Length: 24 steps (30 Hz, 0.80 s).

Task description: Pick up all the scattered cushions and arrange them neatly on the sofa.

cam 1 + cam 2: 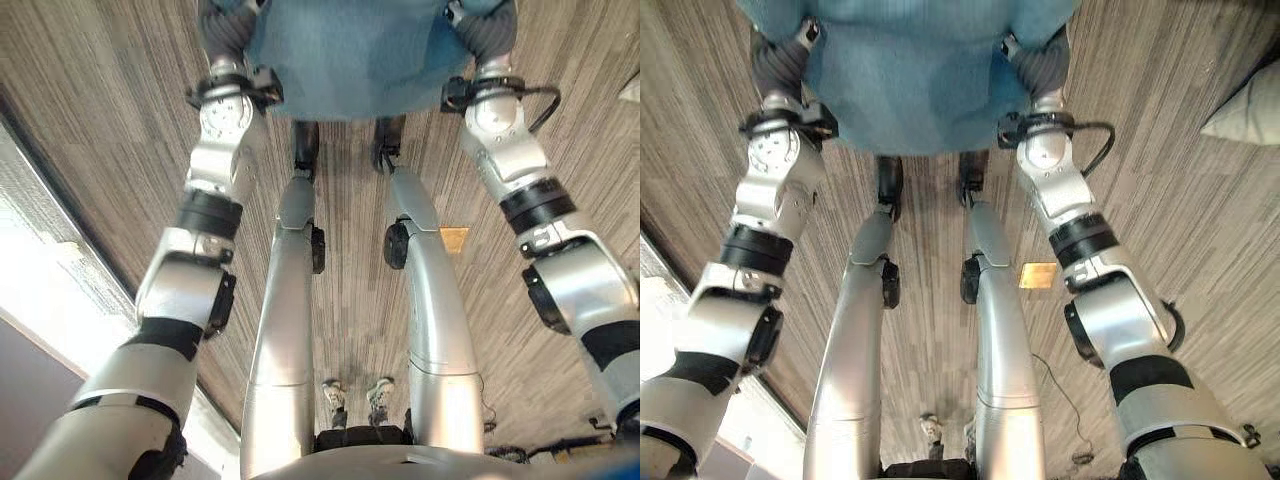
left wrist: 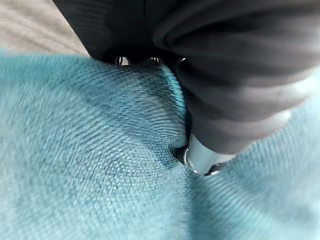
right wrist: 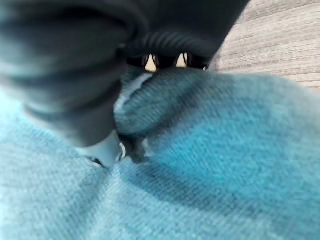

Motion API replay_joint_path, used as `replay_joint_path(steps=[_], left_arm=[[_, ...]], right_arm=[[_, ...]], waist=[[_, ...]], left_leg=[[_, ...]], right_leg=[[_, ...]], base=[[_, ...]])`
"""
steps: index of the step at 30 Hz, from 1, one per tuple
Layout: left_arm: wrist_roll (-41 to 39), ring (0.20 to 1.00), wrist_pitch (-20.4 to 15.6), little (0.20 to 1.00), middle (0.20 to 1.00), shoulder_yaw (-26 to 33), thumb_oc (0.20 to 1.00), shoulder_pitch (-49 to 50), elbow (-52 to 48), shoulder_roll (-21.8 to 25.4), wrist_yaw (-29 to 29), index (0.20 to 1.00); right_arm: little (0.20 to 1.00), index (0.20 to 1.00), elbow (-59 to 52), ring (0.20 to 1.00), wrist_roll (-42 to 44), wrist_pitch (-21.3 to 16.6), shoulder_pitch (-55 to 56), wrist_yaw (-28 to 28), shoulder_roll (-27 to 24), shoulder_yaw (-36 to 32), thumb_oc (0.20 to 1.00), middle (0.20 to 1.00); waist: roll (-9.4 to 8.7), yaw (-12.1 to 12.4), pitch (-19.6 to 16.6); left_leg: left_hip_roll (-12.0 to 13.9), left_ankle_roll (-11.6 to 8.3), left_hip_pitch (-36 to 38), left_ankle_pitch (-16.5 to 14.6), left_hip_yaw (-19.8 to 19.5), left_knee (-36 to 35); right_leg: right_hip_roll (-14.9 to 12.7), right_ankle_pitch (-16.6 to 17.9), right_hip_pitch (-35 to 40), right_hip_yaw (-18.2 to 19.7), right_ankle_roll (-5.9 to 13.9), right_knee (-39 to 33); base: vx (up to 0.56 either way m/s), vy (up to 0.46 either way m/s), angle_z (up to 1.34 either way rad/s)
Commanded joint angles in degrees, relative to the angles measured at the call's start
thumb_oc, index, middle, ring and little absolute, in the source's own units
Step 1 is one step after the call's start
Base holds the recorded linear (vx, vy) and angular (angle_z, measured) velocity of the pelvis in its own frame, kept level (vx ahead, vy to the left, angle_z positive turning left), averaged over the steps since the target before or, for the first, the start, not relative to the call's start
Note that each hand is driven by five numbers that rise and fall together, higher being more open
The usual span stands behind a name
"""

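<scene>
The place looks like a carpeted indoor room, perhaps a living or lounge area, though little of it shows; the floor (image 1: 1200, 220) is covered in grey-brown carpet with a fine striped weave; a teal fabric cushion (image 1: 910, 80) is held above it; a pale cushion (image 1: 1250, 110) lies on the carpet at one edge; a bright strip (image 1: 40, 290) runs along the floor's other side.

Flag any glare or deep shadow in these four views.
Left eye view: glare washes out the pale strip beside the floor; right eye view: the same, lower left; wrist views: no glare, teal cushion darker where the left hand and right hand pinch it.
</scene>
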Motion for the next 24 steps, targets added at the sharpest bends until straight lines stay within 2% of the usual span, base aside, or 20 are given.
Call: replay_joint_path(steps=[1, 7, 9, 12, 13, 15, 16, 17, 20, 21, 22, 24], left_arm=[[0.9, 0.200, -4.8, 0.200, 0.200, -3.8, 0.200, -4.7, -6.9, -1.0, -5.9, 0.200], [3.9, 0.200, -4.0, 0.200, 0.200, -4.6, 0.200, 5.5, -15.5, -3.0, -7.8, 0.200], [5.9, 0.200, -4.0, 0.200, 0.200, -6.0, 0.200, 11.2, -18.8, -3.5, -8.6, 0.200], [5.7, 0.200, -3.8, 0.200, 0.200, -6.5, 0.200, 14.7, -20.0, -4.7, -9.2, 0.200], [5.6, 0.200, -3.7, 0.200, 0.200, -6.5, 0.200, 16.8, -20.8, -5.2, -9.8, 0.200], [5.2, 0.200, -3.5, 0.200, 0.200, -7.0, 0.200, 19.4, -20.8, -5.8, -10.3, 0.200], [6.2, 0.200, -3.1, 0.200, 0.200, -6.9, 0.200, 22.9, -20.9, -5.5, -11.0, 0.200], [6.2, 0.200, -3.1, 0.200, 0.200, -6.9, 0.200, 22.9, -21.0, -5.5, -11.0, 0.200], [6.3, 0.200, -2.9, 0.200, 0.200, -6.1, 0.200, 31.2, -19.4, -6.6, -12.9, 0.200], [6.3, 0.200, -2.9, 0.200, 0.200, -6.1, 0.200, 31.2, -19.4, -6.6, -12.9, 0.200], [5.8, 0.200, -2.8, 0.200, 0.200, -5.5, 0.200, 34.0, -18.2, -7.7, -13.8, 0.200], [5.5, 0.200, -2.9, 0.200, 0.200, -5.1, 0.200, 35.6, -17.0, -8.2, -14.4, 0.200]], right_arm=[[0.200, 0.200, -8.7, 0.200, -3.4, -6.6, -5.2, 3.8, 4.7, -1.3, 0.200, 0.200], [0.200, 0.200, -18.0, 0.200, -5.5, -6.5, 7.2, 6.4, 6.2, -3.8, 0.200, 0.200], [0.200, 0.200, -22.9, 0.200, -6.0, -6.6, 15.6, 7.6, 7.8, -5.1, 0.200, 0.200], [0.200, 0.200, -24.5, 0.200, -5.9, -6.4, 20.0, 8.6, 8.7, -5.7, 0.200, 0.200], [0.200, 0.200, -25.5, 0.200, -5.5, -6.5, 22.8, 9.4, 9.5, -6.2, 0.200, 0.200], [0.200, 0.200, -26.1, 0.200, -5.2, -6.1, 26.6, 10.7, 9.7, -6.5, 0.200, 0.200], [0.200, 0.200, -26.9, 0.200, -4.3, -5.6, 31.5, 12.2, 11.0, -7.3, 0.200, 0.200], [0.200, 0.200, -27.0, 0.200, -4.3, -5.6, 31.5, 12.2, 11.0, -7.3, 0.200, 0.200], [0.200, 0.200, -27.4, 0.200, -3.1, -4.0, 40.6, 16.4, 13.3, -9.0, 0.200, 0.200], [0.200, 0.200, -27.4, 0.200, -3.1, -4.0, 40.6, 16.4, 13.3, -9.0, 0.200, 0.200], [0.200, 0.200, -27.1, 0.200, -3.0, -3.4, 43.5, 17.9, 14.3, -9.9, 0.200, 0.200], [0.200, 0.200, -26.6, 0.200, -3.1, -3.1, 45.3, 19.0, 14.4, -11.0, 0.200, 0.200]], waist=[[4.26, -1.7, -1.2], [3.40, -1.0, -1.2], [2.76, -0.1, -1.6], [2.44, 0.6, -3.2], [2.36, 1.1, -3.8], [2.18, 1.7, -5.5], [2.19, 2.4, -7.4], [2.18, 2.4, -7.4], [3.09, 3.6, -12.3], [3.09, 3.5, -12.4], [3.50, 3.9, -14.3], [4.04, 3.8, -16.3]], left_leg=[[-2.8, 1.63, 3.5, -5.1, -4.1, -2.2], [-1.7, 0.65, 19.2, -2.8, -4.3, -11.6], [-1.2, 0.19, 29.5, -2.0, -4.8, -16.3], [-0.8, 0.09, 34.0, -1.8, -5.0, -18.5], [-1.0, 0.11, 35.7, 0.1, -4.8, -19.6], [-0.5, -0.01, 39.9, 0.2, -5.1, -21.4], [0.0, -0.13, 44.4, 0.2, -5.4, -23.4], [0.0, -0.13, 44.5, 0.2, -5.4, -23.5], [0.4, -0.30, 53.3, 0.3, -5.5, -27.5], [0.3, -0.29, 53.1, 0.4, -5.6, -27.5], [1.0, -0.64, 56.9, 0.5, -5.7, -29.3], [1.6, -1.34, 59.5, 1.3, -5.3, -30.6]], right_leg=[[2.0, -4.7, 7.3, -0.1, 1.60, 3.9], [0.8, -3.5, 21.9, -1.7, 1.56, -4.8], [-0.1, -3.0, 31.4, -2.5, 1.74, -9.2], [-0.3, -3.1, 35.9, -2.8, 1.72, -11.2], [-0.8, -1.6, 37.7, -3.5, 1.57, -12.5], [-1.2, -1.8, 41.8, -4.1, 1.68, -14.2], [-1.3, -1.8, 45.9, -4.4, 1.86, -15.6], [-1.3, -1.8, 46.0, -4.4, 1.86, -15.7], [-1.1, -2.2, 53.7, -4.6, 2.15, -18.3], [-1.2, -2.2, 53.6, -4.6, 2.18, -18.3], [-0.8, -2.6, 56.9, -4.6, 2.27, -19.2], [-0.5, -2.8, 59.2, -5.0, 2.34, -20.0]], base=[[-0.07, -0.073, 0.13], [-0.04, -0.097, 0.05], [-0.02, -0.111, 0.11], [0.00, -0.045, 0.06], [-0.02, -0.019, 0.03], [0.10, -0.030, 0.03], [0.13, -0.022, 0.07], [0.20, -0.013, 0.08], [0.19, 0.007, 0.08], [0.21, -0.006, 0.00], [0.14, -0.002, 0.01], [0.15, -0.022, 0.15]])
